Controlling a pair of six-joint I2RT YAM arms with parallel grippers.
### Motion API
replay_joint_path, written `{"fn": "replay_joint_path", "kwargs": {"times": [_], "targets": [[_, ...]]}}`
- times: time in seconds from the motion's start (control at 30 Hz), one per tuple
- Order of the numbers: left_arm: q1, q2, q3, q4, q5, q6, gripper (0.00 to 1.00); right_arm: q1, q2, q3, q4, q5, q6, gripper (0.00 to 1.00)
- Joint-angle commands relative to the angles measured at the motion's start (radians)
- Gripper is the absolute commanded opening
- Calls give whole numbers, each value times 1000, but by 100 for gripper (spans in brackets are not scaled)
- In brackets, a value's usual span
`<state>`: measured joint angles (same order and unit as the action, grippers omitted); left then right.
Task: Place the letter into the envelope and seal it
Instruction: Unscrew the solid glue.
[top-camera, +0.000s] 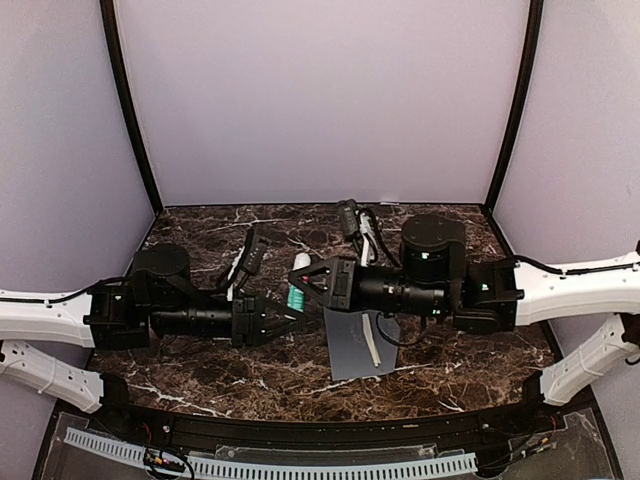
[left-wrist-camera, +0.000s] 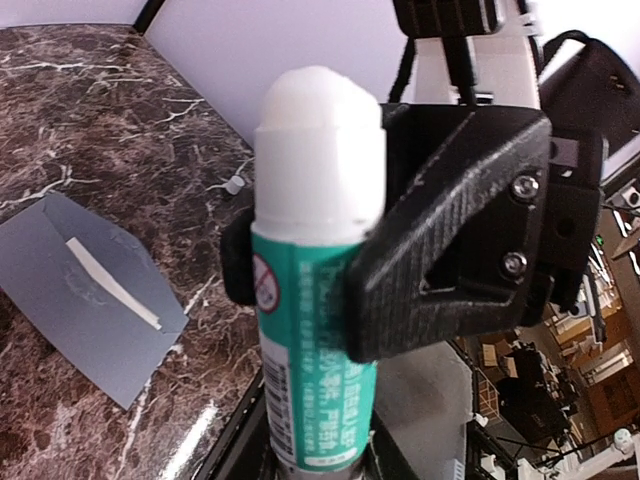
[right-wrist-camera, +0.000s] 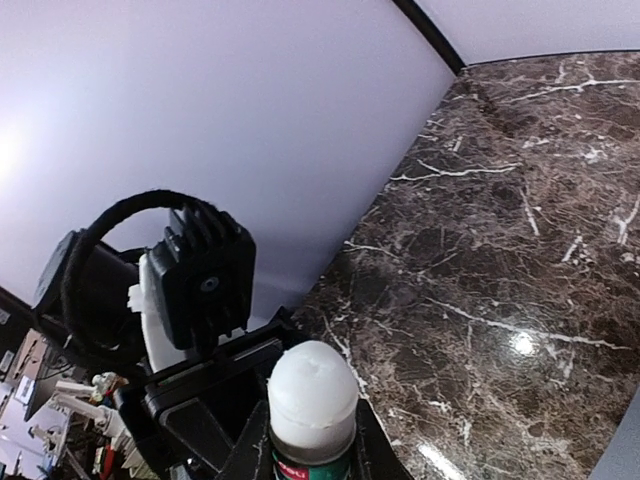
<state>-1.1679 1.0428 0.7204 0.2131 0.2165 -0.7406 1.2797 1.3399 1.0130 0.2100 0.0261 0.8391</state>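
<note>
The envelope (top-camera: 352, 352) is seen lying flat on the desk (top-camera: 200, 385), right of centre and towards the near side. Its long axis is set roughly near to far, with a slight lean. Its near short edge is shown whole, but its far end is covered by the right arm, so it cannot be told which way the flap points. A narrow white strip (top-camera: 371, 340) is laid on the grey paper, roughly along the long axis. Just beyond and to the left, a glue stick (left-wrist-camera: 320, 340) with a green label and a rounded white top is held above the desk, clear of the envelope, between the two arms. The right tool (top-camera: 303, 283) is clamped on the glue stick around its middle; one black finger is seen wrapped across the label in the left wrist view. The left tool (top-camera: 288, 318) is met at the stick's lower end. It is closed on the stick. Whether the white top is a cap or bare glue cannot be judged. Farther back, plain pale walls (top-camera: 320, 100) are seen.
</note>
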Motion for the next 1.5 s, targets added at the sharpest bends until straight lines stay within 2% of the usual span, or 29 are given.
{"fn": "replay_joint_path", "kwargs": {"times": [0.0, 0.23, 0.4, 0.47, 0.6, 0.7, 0.77, 0.93, 1.1, 1.33, 1.47], "targets": [[5, 34, 63, -147, -150, 22, 0, 37, 75, 120, -231, 180, 56, 0], [4, 77, 88, -197, -193, 8, 0, 59, 151, 221, -387, 291, 109, 0], [4, 80, 81, -168, -186, -6, 0, 60, 147, 213, -380, 279, 115, 2], [4, 65, 63, -138, -183, -19, 0, 61, 116, 171, -314, 251, 102, 13], [4, 0, -4, -47, -182, -56, 0, 61, 7, 39, -125, 186, 43, 44], [4, -45, -55, 79, -158, -63, 0, 58, -55, -32, -16, 131, 1, 58], [5, -69, -95, 171, -122, -65, 0, 57, -76, -53, 16, 104, -14, 63], [5, -79, -134, 310, 7, -34, 0, 58, -99, -100, 143, 33, -22, 64], [4, -67, -136, 399, 110, -10, 0, 57, -89, -112, 230, -14, -35, 60], [4, -40, -120, 423, 159, -10, 0, 61, -69, -101, 250, -22, -41, 50], [4, -33, -120, 427, 166, -15, 0, 63, -68, -96, 247, -45, -46, 48]]}}
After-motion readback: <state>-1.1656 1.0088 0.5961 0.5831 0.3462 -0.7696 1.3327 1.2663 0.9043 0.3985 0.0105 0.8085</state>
